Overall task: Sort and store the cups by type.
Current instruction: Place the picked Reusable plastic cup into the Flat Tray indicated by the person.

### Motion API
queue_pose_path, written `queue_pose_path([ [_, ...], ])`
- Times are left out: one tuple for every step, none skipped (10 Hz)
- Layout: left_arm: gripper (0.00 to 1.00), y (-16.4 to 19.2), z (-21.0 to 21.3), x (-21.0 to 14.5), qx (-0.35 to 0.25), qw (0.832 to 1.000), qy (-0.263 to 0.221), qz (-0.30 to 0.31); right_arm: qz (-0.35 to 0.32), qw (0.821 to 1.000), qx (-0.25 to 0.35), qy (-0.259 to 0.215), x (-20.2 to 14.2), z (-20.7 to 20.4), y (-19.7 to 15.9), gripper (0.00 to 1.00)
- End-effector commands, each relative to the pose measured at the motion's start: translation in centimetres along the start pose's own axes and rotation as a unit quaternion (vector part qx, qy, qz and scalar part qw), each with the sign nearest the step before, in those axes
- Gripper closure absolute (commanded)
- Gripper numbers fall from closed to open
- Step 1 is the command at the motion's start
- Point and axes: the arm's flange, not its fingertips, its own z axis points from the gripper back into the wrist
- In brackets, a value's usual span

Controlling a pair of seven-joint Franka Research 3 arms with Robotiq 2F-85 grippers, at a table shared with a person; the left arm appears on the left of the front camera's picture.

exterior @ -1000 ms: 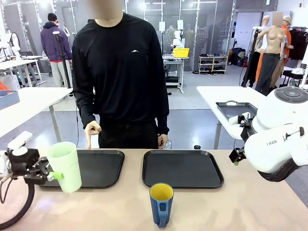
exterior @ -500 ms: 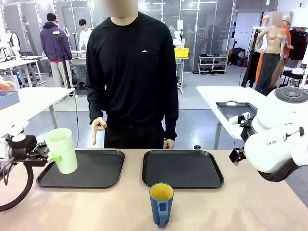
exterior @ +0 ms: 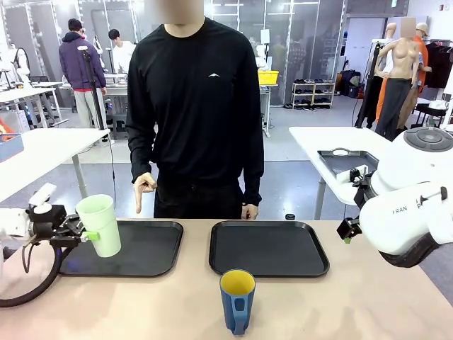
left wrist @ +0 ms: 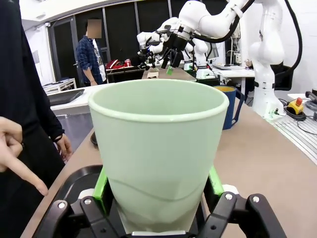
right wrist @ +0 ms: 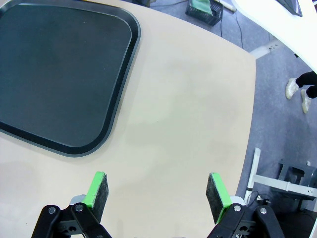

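left gripper [exterior: 83, 236] pinching mint tumbler [exterior: 99, 224] at edge of left tray [exterior: 145, 248] | right gripper [right wrist: 158, 191] spread, empty | tip: lower upright, let go once flat (person's hand [exterior: 144, 190] seems to point there)

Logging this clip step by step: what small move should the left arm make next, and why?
Probably lower the tumbler onto the left tray. The left gripper grips it over that tray's left edge, slightly tilted, and the person's hand points down toward the tray.
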Motion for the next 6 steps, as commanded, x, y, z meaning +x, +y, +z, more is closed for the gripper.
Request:
queue_pose_path([
  [0.14,1.5,-0.1,-1.4,-0.002,1.000,0.002,-0.005,0.000,1.000,0.000,0.000,-0.1,-0.1,0.0,0.00],
  [0.14,1.7,-0.2,-2.2,0.002,1.000,0.008,-0.002,0.000,1.000,0.000,0.000,-0.1,-0.1,0.0,0.00],
  [0.14,1.9,-0.1,-2.9,0.009,1.000,0.017,0.000,0.000,1.000,0.000,0.000,-0.1,-0.1,0.0,0.00],
  [0.14,2.1,-0.1,-3.4,0.017,1.000,0.022,0.000,0.000,1.000,0.000,0.000,-0.1,-0.1,0.0,0.00],
  [0.14,2.4,0.0,-3.9,0.021,1.000,0.023,-0.003,0.000,1.000,0.000,0.000,-0.1,-0.1,0.0,0.00],
  [0.14,2.5,0.0,-4.3,0.025,0.999,0.026,-0.002,0.000,1.000,0.000,0.000,-0.1,-0.1,0.0,0.00],
])
